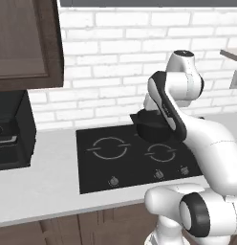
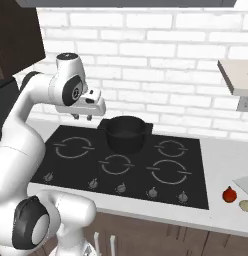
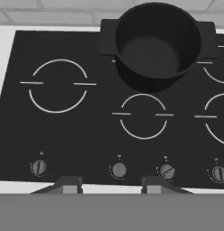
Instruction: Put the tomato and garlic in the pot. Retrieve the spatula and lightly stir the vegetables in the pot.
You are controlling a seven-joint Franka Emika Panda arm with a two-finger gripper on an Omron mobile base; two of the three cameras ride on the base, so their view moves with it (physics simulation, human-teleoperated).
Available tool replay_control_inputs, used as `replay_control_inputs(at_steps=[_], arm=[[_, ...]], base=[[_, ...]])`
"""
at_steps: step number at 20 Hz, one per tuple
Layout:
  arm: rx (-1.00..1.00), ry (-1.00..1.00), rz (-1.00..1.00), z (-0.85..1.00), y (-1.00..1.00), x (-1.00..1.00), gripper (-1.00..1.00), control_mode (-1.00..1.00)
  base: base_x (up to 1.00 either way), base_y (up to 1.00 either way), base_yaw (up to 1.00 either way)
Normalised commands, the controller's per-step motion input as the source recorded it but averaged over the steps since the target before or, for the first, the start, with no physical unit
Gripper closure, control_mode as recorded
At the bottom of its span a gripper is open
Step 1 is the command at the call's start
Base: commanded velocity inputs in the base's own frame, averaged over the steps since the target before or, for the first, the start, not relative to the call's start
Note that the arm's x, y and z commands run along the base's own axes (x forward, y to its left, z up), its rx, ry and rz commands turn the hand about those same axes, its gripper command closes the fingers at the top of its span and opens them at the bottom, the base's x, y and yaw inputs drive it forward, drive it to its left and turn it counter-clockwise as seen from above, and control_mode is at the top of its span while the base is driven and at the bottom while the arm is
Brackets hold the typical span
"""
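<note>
black pot (image 3: pixel 155 43) on cooktop (image 3: pixel 82 131), nothing inside it

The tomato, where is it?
In the right base view, the tomato sits on the counter right of the stove, beside the garlic.

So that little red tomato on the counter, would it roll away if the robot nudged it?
Probably. The tomato looks round and smooth, and it sits on the flat counter with nothing bracing it but the garlic beside it. Its glossy skin could slip between hard fingers, and it likely bruises if squeezed.
</note>
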Motion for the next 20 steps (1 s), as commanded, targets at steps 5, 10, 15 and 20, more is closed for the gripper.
replay_control_inputs(at_steps=[5,10,15,20], arm=[[0.0,0.0,0.0,0.0,0.0,0.0,-1.0,1.0],[0.0,0.0,0.0,0.0,0.0,0.0,-1.0,1.0],[0.0,0.0,0.0,0.0,0.0,0.0,-1.0,1.0],[0.0,0.0,0.0,0.0,0.0,0.0,-1.0,1.0]], base=[[0.0,0.0,0.0],[0.0,-0.44,-0.01],[0.0,-0.76,0.0],[0.02,-0.78,0.0]])
